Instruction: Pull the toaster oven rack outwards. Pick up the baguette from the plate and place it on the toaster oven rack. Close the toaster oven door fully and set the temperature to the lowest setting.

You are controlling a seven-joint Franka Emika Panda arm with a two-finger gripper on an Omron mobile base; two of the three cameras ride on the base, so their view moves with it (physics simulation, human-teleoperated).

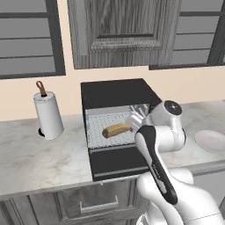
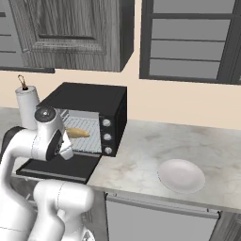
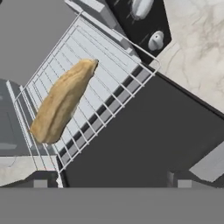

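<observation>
Marbled pale stone forms the bench (image 2: pixel 141 155) along a cream wall, with grey wood cabinets (image 1: pixel 123 33) hung above the toaster oven (image 1: pixel 116 94). That black oven sits on the bench with its door (image 1: pixel 121 162) dropped flat toward the robot, out past the bench edge. The rack (image 3: pixel 94 83) is drawn partway out of the oven's pale cavity, over the hinge end of the door. The baguette (image 3: pixel 61 103) lies on the rack, lengthwise across its wires, free of any grip. The oven's knobs (image 2: pixel 107 136) run in a column on its front right. The plate (image 2: pixel 181 175) rests bare on the bench, well to the right of the oven. A paper towel roll (image 1: pixel 48 115) stands upright on the bench left of the oven. The fingers (image 3: pixel 111 178) hang over the open door in front of the oven, spread wide and holding nothing.
</observation>
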